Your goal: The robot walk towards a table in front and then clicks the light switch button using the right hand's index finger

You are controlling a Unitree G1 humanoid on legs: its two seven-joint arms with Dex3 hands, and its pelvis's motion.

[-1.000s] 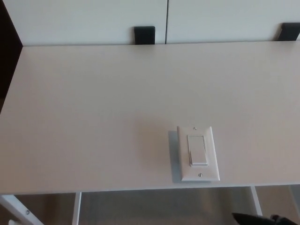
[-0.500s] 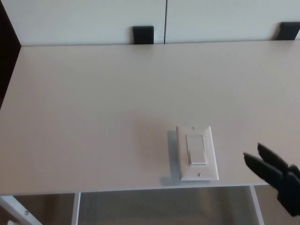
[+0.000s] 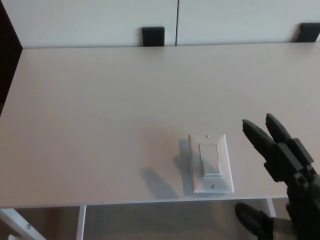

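a plain pale beige flat table top [image 3: 100,110] carries a white rectangular plastic light switch plate [image 3: 210,163]. the matte black three-fingered right hand [image 3: 280,160] looks unpatterned, though it is slightly blurred.

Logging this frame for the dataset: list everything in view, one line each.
table: one, off-white top on white legs, fills most of the view
light switch: one, white plate with rocker, on the table near its front edge
black brackets: two, at the table's far edge, centre and right corner
wall panels: two, white, behind the table
right robot hand: one, black, lower right, fingers apart, right of the switch, not touching it
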